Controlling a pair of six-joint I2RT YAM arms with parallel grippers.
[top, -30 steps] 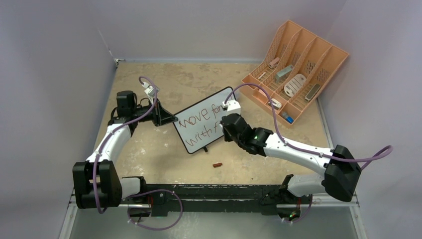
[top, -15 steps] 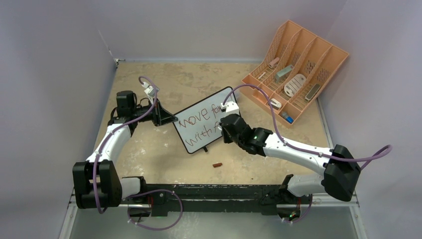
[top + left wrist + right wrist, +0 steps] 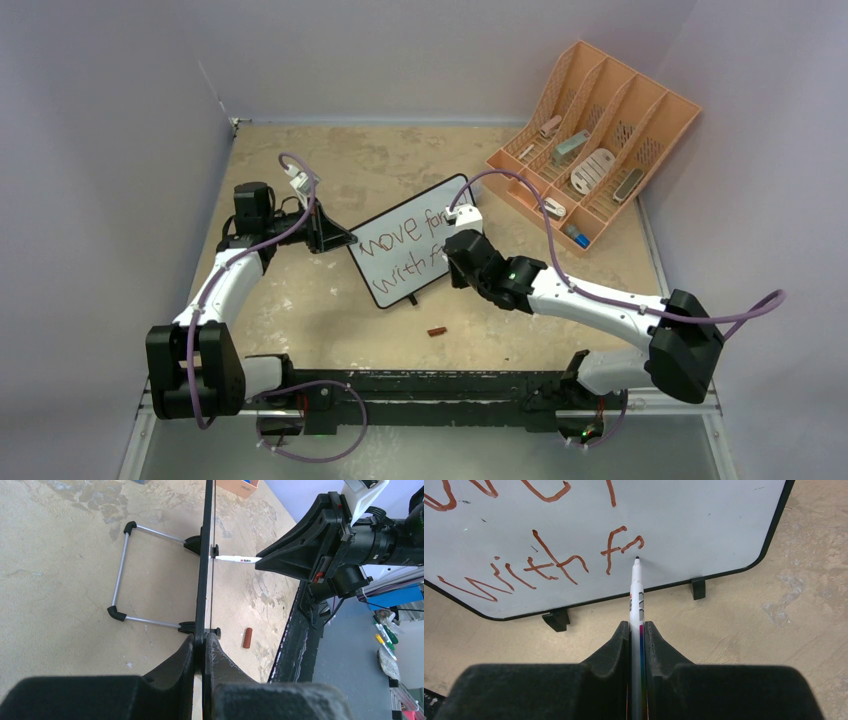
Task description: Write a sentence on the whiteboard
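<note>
The whiteboard [image 3: 392, 258] stands tilted on its feet mid-table, with red writing "move for" and "with fr" on it. In the left wrist view it shows edge-on [image 3: 205, 570], and my left gripper [image 3: 204, 642] is shut on its black frame at the left end [image 3: 345, 240]. My right gripper [image 3: 637, 625] is shut on a white marker [image 3: 637, 595]. The marker's tip touches the whiteboard's face [image 3: 684, 525] just right of the "fr", near the bottom frame. From the top, the right gripper [image 3: 450, 262] covers the board's right part.
A red-brown marker cap [image 3: 437, 331] lies on the table in front of the board, also the cap [image 3: 247, 637] near the black base rail. A peach slotted organizer [image 3: 600, 130] with small items stands at the back right. Walls close in on three sides.
My right gripper with the marker has shifted slightly along the lower line of writing. The left gripper and the board have stayed put.
</note>
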